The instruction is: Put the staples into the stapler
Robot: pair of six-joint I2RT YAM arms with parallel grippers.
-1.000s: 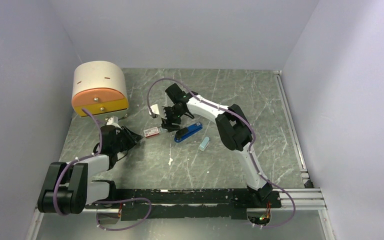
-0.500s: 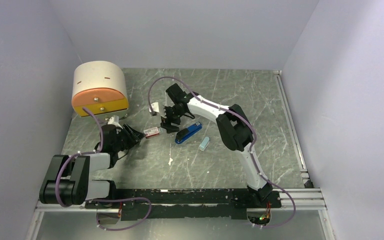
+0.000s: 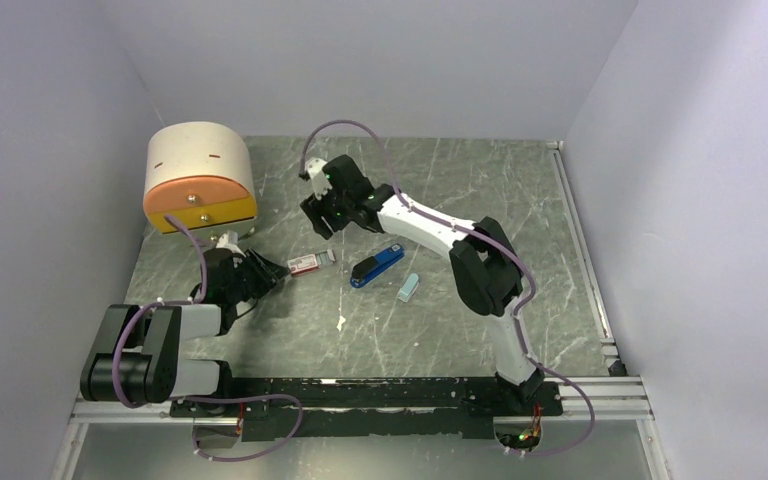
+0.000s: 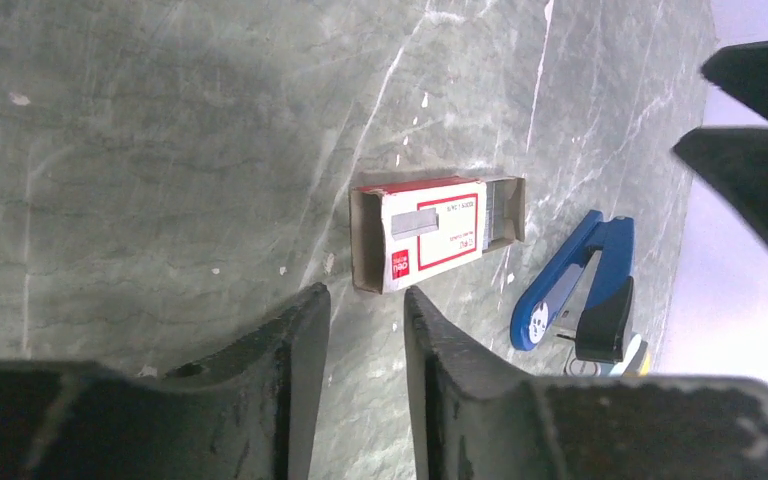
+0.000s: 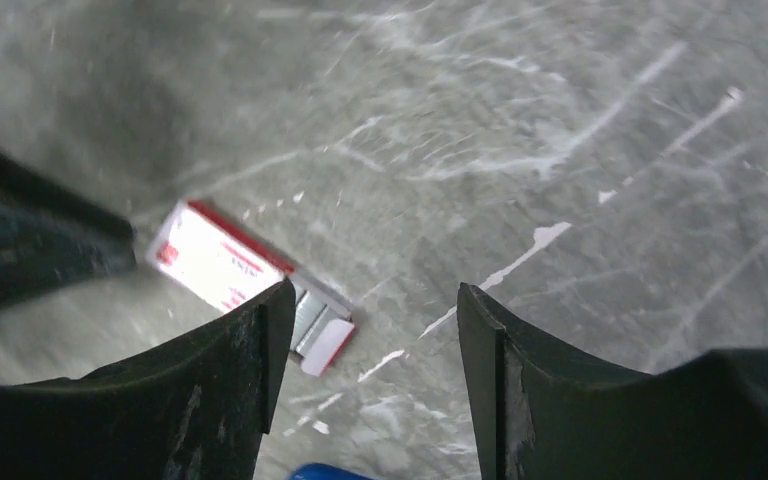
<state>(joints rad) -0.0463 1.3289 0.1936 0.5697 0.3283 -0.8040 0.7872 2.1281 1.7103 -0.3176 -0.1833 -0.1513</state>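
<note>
Staples [image 4: 506, 207] in one box [image 4: 430, 232], one stapler [image 4: 563, 288]

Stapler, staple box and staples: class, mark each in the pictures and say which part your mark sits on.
stapler [image 4: 558, 283], left wrist view, on its blue base.
staple box [image 4: 430, 232], left wrist view, on its white top face.
staples [image 4: 503, 208], left wrist view, on the grey strip showing at the box's end.
</note>
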